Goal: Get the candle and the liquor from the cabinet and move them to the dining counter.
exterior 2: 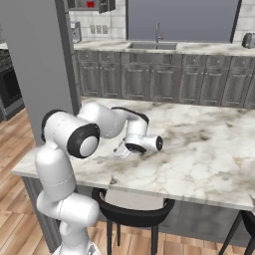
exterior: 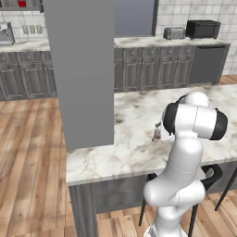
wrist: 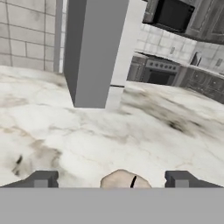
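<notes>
Down at desk level, the gripper [wrist: 111,179] stands spread wide, its two dark fingertips [wrist: 41,179] far apart with the candle [wrist: 124,180] between them and touching neither; nothing is gripped. The hand view shows just the candle's pale rounded top with a short dark wick, sitting on the marble desk [wrist: 144,131], and beyond it a grey pillar [wrist: 98,52] rising from the desk's far part. From the left base view the candle [exterior: 157,134] appears as a tiny pale stub standing upright on the desk [exterior: 134,152], just left of the arm's dark-banded joint. The right base view hides the candle behind the wrist; there the gripper [exterior 2: 119,150] points low over the desk [exterior 2: 199,149], near its front-left part. High in the far left of that view, the cabinet [exterior 2: 89,5] stands open with something red inside, too small to identify. The arm rises from the base, bends at the elbow and folds forward so the hand lies almost level over the marble, above a black stool [exterior 2: 132,206].
</notes>
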Motion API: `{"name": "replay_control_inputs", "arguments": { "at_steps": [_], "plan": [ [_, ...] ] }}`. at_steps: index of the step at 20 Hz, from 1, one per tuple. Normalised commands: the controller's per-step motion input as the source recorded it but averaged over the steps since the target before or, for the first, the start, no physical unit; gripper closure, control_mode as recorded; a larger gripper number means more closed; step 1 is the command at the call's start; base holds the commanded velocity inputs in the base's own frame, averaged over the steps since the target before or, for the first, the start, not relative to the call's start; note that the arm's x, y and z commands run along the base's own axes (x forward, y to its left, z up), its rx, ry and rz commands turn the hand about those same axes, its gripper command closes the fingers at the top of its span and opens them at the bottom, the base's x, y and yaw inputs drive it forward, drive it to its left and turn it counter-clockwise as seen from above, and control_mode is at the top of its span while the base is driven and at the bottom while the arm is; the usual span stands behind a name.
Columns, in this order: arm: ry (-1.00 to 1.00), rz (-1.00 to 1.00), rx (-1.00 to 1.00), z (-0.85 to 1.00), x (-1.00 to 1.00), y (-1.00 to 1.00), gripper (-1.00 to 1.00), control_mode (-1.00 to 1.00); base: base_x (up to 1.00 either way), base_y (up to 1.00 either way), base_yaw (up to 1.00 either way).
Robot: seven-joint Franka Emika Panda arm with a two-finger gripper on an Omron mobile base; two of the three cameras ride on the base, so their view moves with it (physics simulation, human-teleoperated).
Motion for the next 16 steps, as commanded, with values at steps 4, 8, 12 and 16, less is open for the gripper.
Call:
{"name": "replay_control_inputs", "arguments": {
  "at_steps": [4, 8, 12, 16],
  "plan": [
    [0.00, 0.00, 0.00, 0.56, 0.00, 0.00, -1.00, -1.00, 0.00, 0.00, 0.00],
    [0.00, -0.02, 0.00, 0.80, -0.01, 0.00, -1.00, -1.00, 0.00, 0.00, 0.00],
    [0.00, -0.12, 0.00, 0.88, -0.35, 0.00, -1.00, -1.00, 0.00, 0.00, 0.00],
    [0.07, -0.20, 0.00, 0.85, -0.52, 0.00, -1.00, -1.00, 0.00, 0.00, 0.00]
  ]
}}
